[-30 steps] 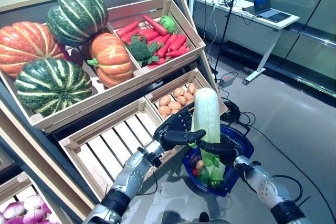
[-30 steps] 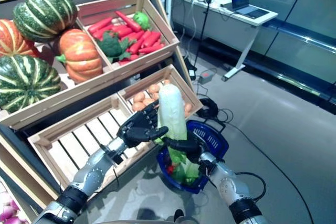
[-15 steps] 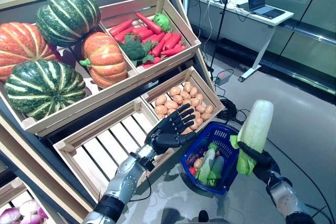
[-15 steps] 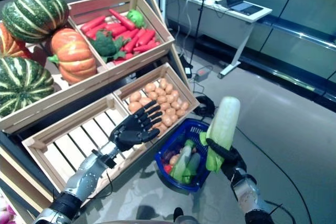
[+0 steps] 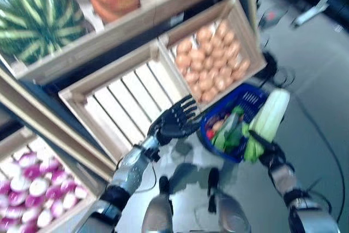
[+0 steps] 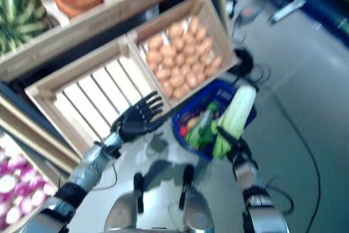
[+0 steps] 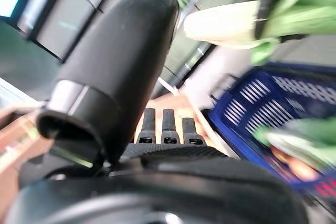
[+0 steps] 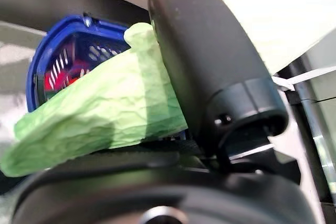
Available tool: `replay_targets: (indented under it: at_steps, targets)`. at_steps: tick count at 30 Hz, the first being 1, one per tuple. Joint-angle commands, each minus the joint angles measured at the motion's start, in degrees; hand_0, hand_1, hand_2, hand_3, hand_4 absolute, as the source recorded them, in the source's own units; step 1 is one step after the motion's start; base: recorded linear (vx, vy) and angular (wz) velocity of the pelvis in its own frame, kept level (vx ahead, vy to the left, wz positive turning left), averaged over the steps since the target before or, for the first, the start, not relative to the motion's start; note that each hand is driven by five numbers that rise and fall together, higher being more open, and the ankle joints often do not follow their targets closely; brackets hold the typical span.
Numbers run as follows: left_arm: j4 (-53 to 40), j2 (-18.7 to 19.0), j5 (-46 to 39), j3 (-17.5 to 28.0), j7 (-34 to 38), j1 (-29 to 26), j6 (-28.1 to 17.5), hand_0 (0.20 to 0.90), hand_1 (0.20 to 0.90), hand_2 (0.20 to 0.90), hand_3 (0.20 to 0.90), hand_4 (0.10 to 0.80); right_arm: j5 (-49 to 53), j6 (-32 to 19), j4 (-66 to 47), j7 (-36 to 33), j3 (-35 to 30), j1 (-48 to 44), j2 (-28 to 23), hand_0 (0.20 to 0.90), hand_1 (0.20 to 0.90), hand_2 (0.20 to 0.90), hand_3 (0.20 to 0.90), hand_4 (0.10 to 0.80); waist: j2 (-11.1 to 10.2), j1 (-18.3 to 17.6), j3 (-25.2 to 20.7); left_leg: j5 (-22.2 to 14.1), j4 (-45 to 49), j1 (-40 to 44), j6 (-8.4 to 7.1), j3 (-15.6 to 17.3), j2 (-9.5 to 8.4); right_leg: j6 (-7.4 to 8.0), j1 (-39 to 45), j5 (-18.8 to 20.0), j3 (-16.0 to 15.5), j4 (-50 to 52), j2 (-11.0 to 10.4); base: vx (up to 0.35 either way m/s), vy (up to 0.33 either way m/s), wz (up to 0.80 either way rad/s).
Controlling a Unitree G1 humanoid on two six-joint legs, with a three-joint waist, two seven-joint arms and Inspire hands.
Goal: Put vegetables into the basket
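A long pale-green napa cabbage (image 5: 267, 121) stands tilted at the right rim of the blue basket (image 5: 246, 100), leafy end down. My right hand (image 5: 268, 151) is shut on its lower part; in the right wrist view the thumb (image 8: 210, 61) presses over the crinkled leaves (image 8: 94, 119). The basket sits on the floor with several vegetables (image 5: 226, 130) inside. My left hand (image 5: 173, 123) hovers open, fingers spread, just left of the basket and holds nothing. The left wrist view shows its fingers (image 7: 164, 127), the basket (image 7: 262, 108) and the cabbage (image 7: 226, 22) beyond.
A wooden stand rises behind: an empty slatted crate (image 5: 122, 102), a crate of potatoes (image 5: 210, 64), and squashes (image 5: 38, 17) above. A low crate of purple-white turnips (image 5: 24, 189) sits at lower left. Grey floor stretches to the right.
The camera has tipped down, so the whole scene shifted up. The cabbage in my right hand sits closer to the basket's right rim. My left hand stays open beside the basket.
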Motion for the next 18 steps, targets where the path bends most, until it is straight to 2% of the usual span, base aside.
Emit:
replay_targets:
  at_steps: [1, 3, 8, 9, 10, 13, 14, 15, 18]
  targets:
    - [-6.09, -1.13, -4.27, 1.79, -0.50, -1.08, -8.63, 0.900, 0.900, 0.900, 0.900, 0.800, 1.25, -4.74, -3.69, -1.54, 1.34, -2.91, -3.06, 0.300, 0.300, 0.300, 0.300, 0.400, 0.23, 0.48, -1.41, -1.63, 9.96, -7.38, 0.05, -0.80, -0.45, -1.77, -3.88, -8.03, -0.80, 16.71, -2.89, -0.253, 0.078, 0.05]
    - [-6.70, -1.69, -4.73, 2.44, -0.52, -1.40, -9.91, 0.900, 0.900, 0.900, 0.900, 0.800, 3.18, -3.87, -1.97, -2.03, 0.98, -5.91, -4.26, 0.300, 0.300, 0.300, 0.300, 0.400, 1.08, 0.77, 0.32, -4.61, 17.53, -13.37, 0.55, -1.24, -0.64, -2.44, -9.26, -11.19, -1.12, 24.89, -4.47, -0.208, 0.081, 0.07]
    - [-6.74, -2.64, -5.66, 1.45, -0.19, -3.87, -10.81, 0.900, 0.900, 0.900, 0.900, 0.800, 4.67, -4.00, 4.21, -1.78, 0.15, -11.49, -5.97, 0.300, 0.300, 0.300, 0.300, 0.400, 2.41, 1.09, 1.51, -9.00, 28.31, -20.94, 2.38, -2.34, -0.91, -3.85, -16.46, -15.32, -0.63, 36.04, -6.63, -0.124, 0.044, 0.01]
    - [-7.17, -2.61, -5.98, 1.14, -0.01, -4.28, -10.77, 0.900, 0.900, 0.900, 0.900, 0.800, 5.01, -4.28, 4.87, -1.72, 0.07, -12.30, -6.44, 0.300, 0.300, 0.300, 0.300, 0.400, 2.63, 1.16, 1.51, -9.79, 30.22, -22.45, 2.76, -2.47, -0.99, -4.10, -17.96, -16.02, -0.63, 37.90, -7.01, -0.031, 0.006, 0.04]
    - [-7.48, -2.16, -6.77, 0.62, 0.23, -4.72, -11.13, 0.900, 0.900, 0.900, 0.900, 0.800, 5.39, -4.74, 5.53, -1.67, 0.10, -13.30, -7.18, 0.300, 0.300, 0.300, 0.300, 0.400, 2.88, 1.24, 1.51, -12.20, 33.18, -23.82, 3.01, -2.76, -1.17, -3.96, -19.63, -18.09, -0.25, 40.99, -7.35, -0.020, 0.001, 0.11]
    - [-8.09, -2.08, -6.99, 0.37, 1.08, -5.16, -11.08, 0.900, 0.900, 0.900, 0.900, 0.800, 5.56, -5.56, 5.40, -3.30, 0.01, -14.30, -7.69, 0.300, 0.300, 0.300, 0.300, 0.400, 3.17, 1.27, 1.51, -13.86, 37.08, -26.39, 3.55, -2.86, -1.27, -4.47, -22.50, -19.55, 0.03, 44.87, -7.59, -0.022, -0.010, 0.15]
    - [-8.30, -1.86, -7.09, 0.30, 1.28, -5.27, -10.93, 0.900, 0.900, 0.900, 0.900, 0.800, 5.52, -5.62, 5.27, -5.05, -0.18, -14.72, -8.13, 0.441, 0.441, 0.441, 0.441, 0.494, 3.24, 1.24, 1.51, -14.47, 38.92, -27.64, 3.96, -2.92, -1.20, -4.75, -23.94, -20.07, 0.20, 46.68, -7.63, -0.050, -0.036, 0.01]
    - [-8.46, -1.69, -7.15, 0.23, 1.51, -5.50, -10.80, 0.900, 0.900, 0.900, 0.900, 0.800, 5.47, -5.80, 5.26, -6.29, -0.34, -15.04, -8.37, 0.900, 0.900, 0.900, 0.900, 0.800, 3.28, 1.26, 1.51, -14.93, 40.05, -28.51, 4.19, -2.99, -1.18, -4.86, -24.89, -20.42, 0.29, 47.72, -7.71, -0.059, -0.045, 0.02]
    - [-9.42, -1.17, -7.70, -0.34, 2.13, -5.54, -10.52, 0.900, 0.900, 0.900, 0.900, 0.800, 6.29, -6.62, 4.59, -8.48, -0.93, -15.63, -8.95, 0.900, 0.900, 0.900, 0.900, 0.800, 3.31, 1.34, 1.51, -15.80, 42.45, -29.93, 4.52, -3.37, -1.30, -5.08, -26.42, -21.01, 0.45, 49.91, -7.83, -0.027, -0.051, 0.07]
